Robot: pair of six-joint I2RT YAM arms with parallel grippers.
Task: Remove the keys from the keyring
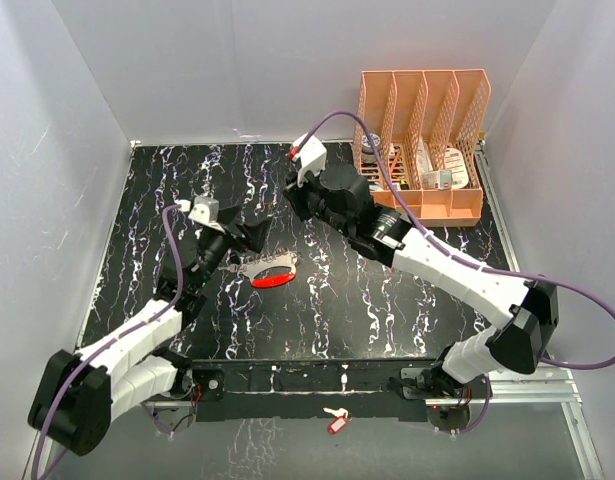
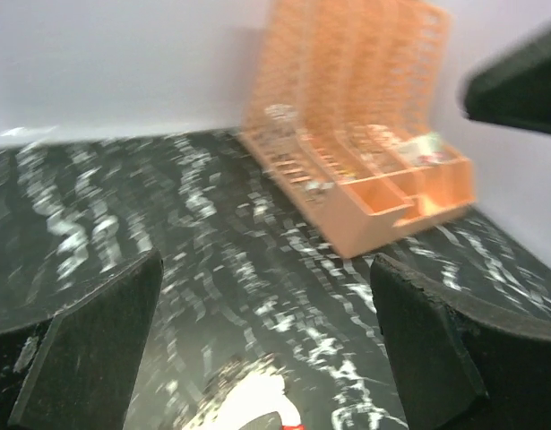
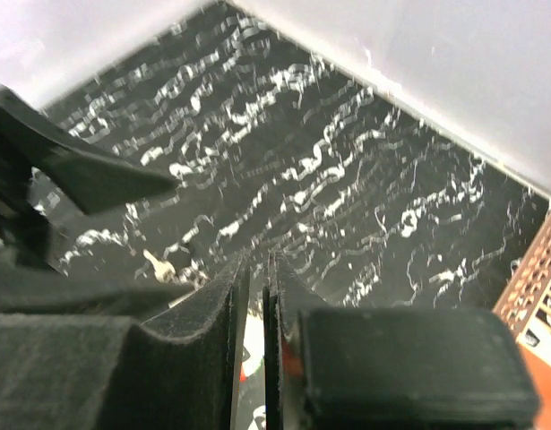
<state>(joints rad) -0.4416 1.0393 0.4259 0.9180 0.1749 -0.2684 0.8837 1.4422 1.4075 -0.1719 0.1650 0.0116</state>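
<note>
Keys: a small fanned bunch of silvery-grey metal keys (image 1: 255, 265) lies flat on the table, just toward 9 o'clock from its centre.
Keyring: a small loop with a bright red crescent-shaped piece (image 1: 273, 280) touches the bunch at its 5 o'clock side, and the keys are joined to it.
Left hand (image 1: 244, 250): spread wide and gripping nothing, at the 10 o'clock end of the bunch. Its wrist view shows the keys, blurred, low between the two black fingers (image 2: 96, 349). I cannot tell whether it touches them.
Right hand (image 1: 300, 205): fingers drawn together to a thin slit with nothing seen between them. It sits at 1 o'clock from the keys, apart from them.
Table: black marble-patterned top with white veins (image 1: 387, 300).
Rack: an orange plastic mesh file rack (image 1: 422, 140) stands at the table's 1 o'clock corner.
Lone key: a pale key with a small red tag (image 1: 335, 420) lies on the near strip at 6 o'clock.
</note>
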